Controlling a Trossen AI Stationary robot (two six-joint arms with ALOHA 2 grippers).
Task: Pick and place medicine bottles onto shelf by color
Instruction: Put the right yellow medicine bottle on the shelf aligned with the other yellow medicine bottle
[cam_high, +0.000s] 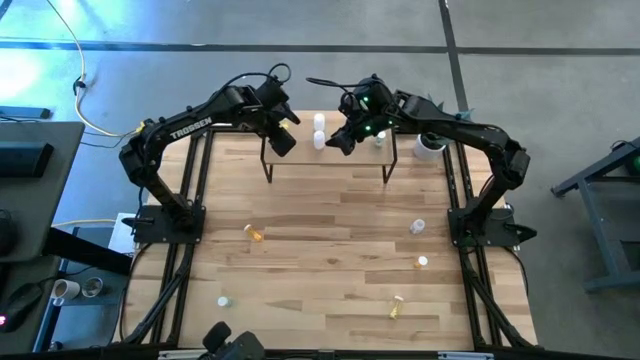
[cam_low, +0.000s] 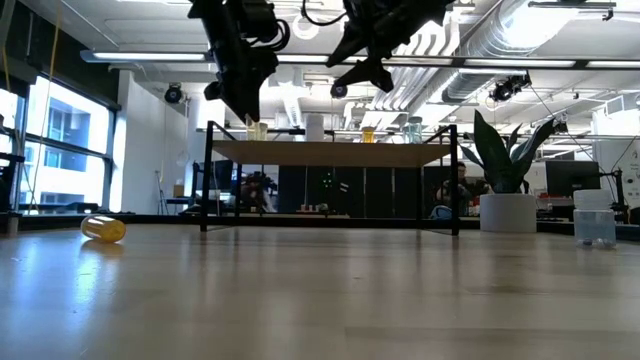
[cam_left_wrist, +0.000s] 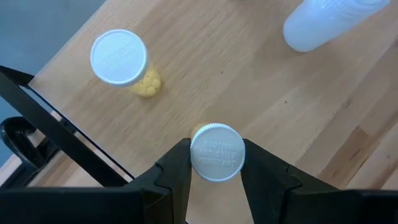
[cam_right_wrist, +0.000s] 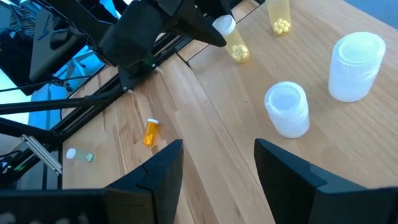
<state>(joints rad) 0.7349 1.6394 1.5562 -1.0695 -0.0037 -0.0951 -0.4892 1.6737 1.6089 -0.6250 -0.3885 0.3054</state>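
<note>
The shelf (cam_high: 330, 150) is a light-wood board on black legs at the table's far side. My left gripper (cam_high: 282, 137) is over its left end, shut on a yellow bottle with a white cap (cam_left_wrist: 217, 152). A second yellow bottle (cam_left_wrist: 121, 59) stands on the board close by. Two white bottles (cam_high: 319, 131) stand at the board's middle. My right gripper (cam_right_wrist: 217, 180) hovers open and empty over the board's right half, near the white bottles (cam_right_wrist: 287, 109). More bottles lie on the table: an orange one (cam_high: 255, 233), a yellow one (cam_high: 397, 308), a pale green one (cam_high: 224, 300). My left gripper pinches the yellow bottle at its white cap (cam_left_wrist: 199, 155) between its two fingers. The fingers come from above and point down. The bottle stands about upright below the fingers (cam_right_wrist: 236, 46), near the shelf's left end. Whether its bottom rests on the board, I cannot tell.
A potted plant (cam_high: 430, 145) stands just right of the shelf. A small white bottle and an orange one with a white cap are on the table's right side. The two arms are close together over the shelf. The middle of the table (cam_high: 330, 250) is bare wood.
</note>
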